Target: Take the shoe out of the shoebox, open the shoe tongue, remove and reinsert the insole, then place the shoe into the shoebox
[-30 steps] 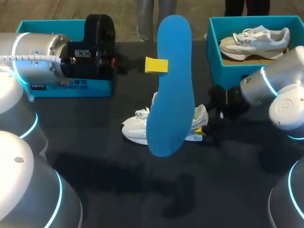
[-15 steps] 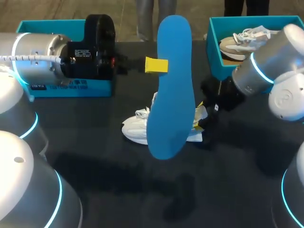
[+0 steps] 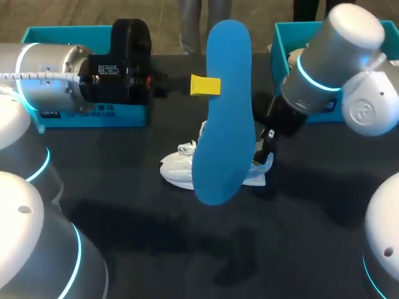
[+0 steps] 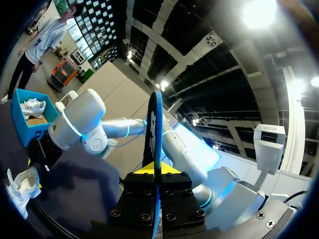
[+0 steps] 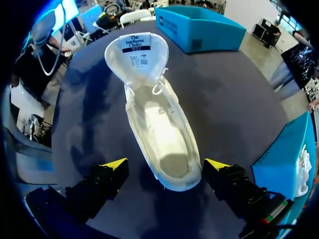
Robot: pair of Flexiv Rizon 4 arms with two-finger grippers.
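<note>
My left gripper point(image 4: 155, 168) is clamped on the blue insole point(image 4: 155, 124), holding it upright above the table point(image 5: 224, 99). The white shoe point(image 5: 159, 124) lies on that dark tabletop, its tongue point(image 5: 135, 52) folded wide open over a bare cream interior. My right gripper point(image 5: 166, 164) hangs spread wide either side of its heel.

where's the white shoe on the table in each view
Head view: white shoe mid-table, behind the blue insole.
Left wrist view: on the table under the right arm.
Right wrist view: between the right gripper's open fingers.
Landmark: teal shoebox holding another shoe.
</note>
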